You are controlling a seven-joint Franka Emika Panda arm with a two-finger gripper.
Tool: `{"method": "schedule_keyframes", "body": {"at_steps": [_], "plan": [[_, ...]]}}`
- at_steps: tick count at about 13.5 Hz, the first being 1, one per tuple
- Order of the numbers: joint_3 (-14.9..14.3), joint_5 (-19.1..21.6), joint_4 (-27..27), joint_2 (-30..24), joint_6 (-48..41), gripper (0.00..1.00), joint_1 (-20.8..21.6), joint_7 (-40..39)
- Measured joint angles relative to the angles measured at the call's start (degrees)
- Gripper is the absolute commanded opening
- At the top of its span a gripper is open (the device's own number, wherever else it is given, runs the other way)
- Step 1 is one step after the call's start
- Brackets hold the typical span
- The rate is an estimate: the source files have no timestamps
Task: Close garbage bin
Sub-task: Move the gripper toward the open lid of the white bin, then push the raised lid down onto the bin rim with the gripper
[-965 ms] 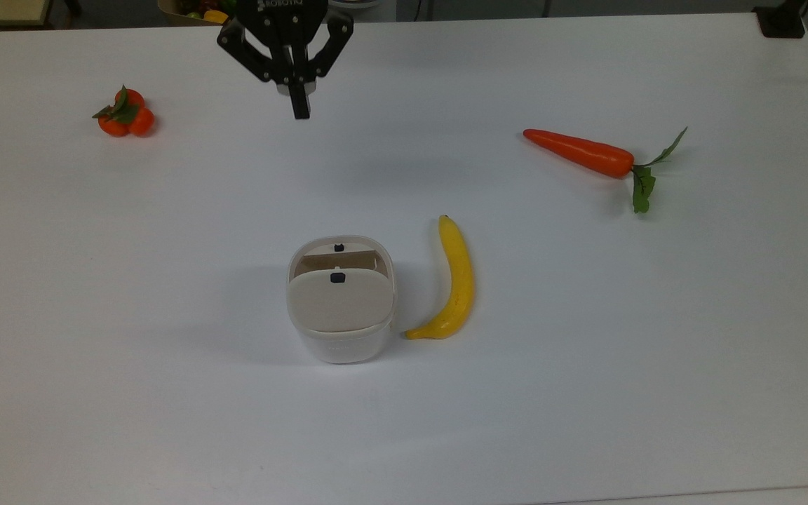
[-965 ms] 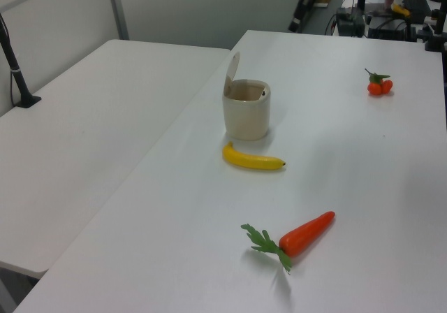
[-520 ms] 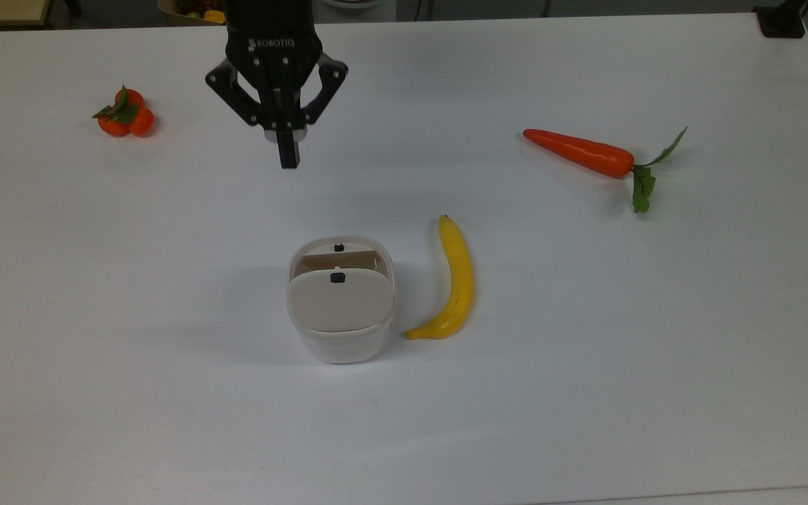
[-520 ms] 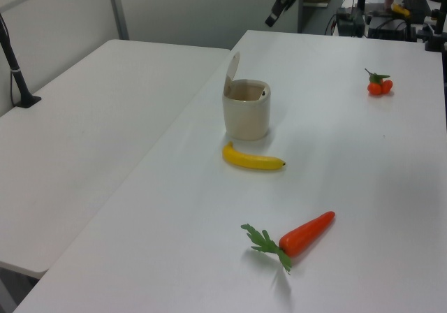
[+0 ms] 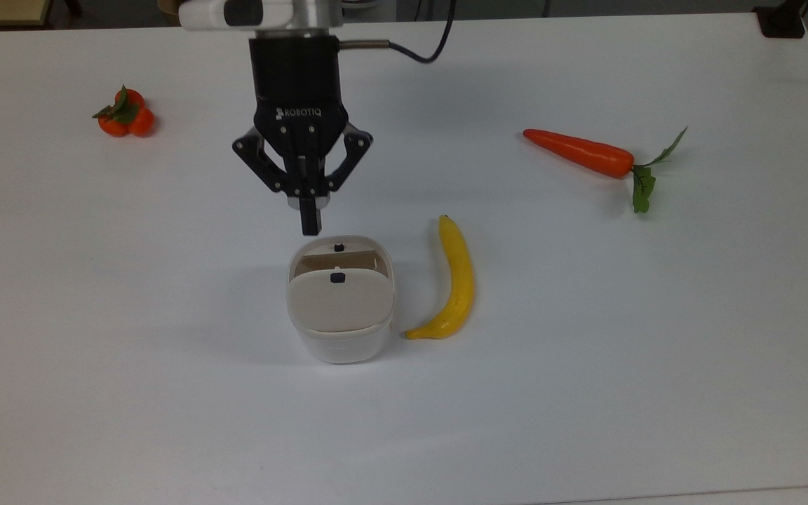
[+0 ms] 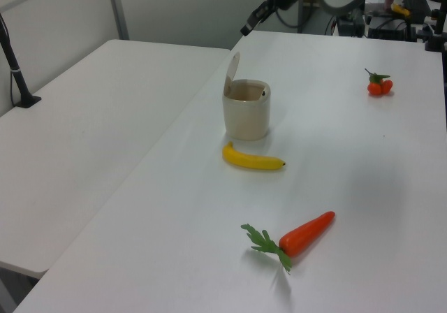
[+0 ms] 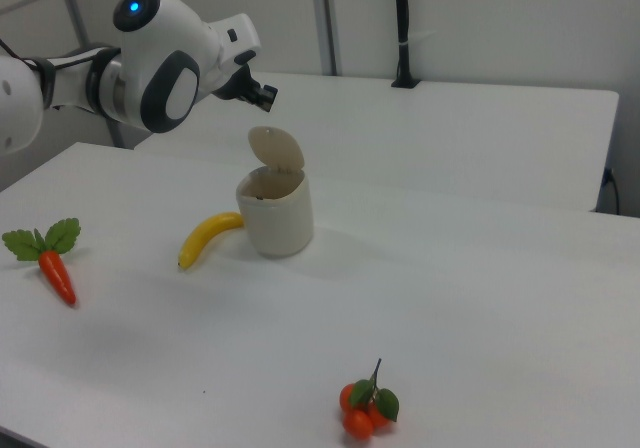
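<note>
Garbage bin mid-counter, lid upright, hinged open, just below end effector in top view. End effector fingers pressed together, gripping nothing, tip above bin's far rim. Banana just beside bin on top view's right. Carrot, oranges well apart. Counter edges far; open room all round.

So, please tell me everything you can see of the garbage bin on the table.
The garbage bin is a small white rounded-square tub that looks like plastic. Its beige hinged lid, with a small dark button, stands raised, so it is open. It sits upright on the white table, apart from the banana beside it. Nothing touches it; the gripper hovers nearby.
</note>
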Motion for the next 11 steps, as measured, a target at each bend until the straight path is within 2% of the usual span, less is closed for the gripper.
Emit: {"method": "schedule_keyframes", "body": {"at_steps": [7, 11], "plan": [[0.0, 0.0, 3.0, 6.4, 6.9, 0.00, 1.0, 0.4], [0.0, 0.0, 3.9, 8.6, 7.1, 0.00, 1.1, 0.4]]}}
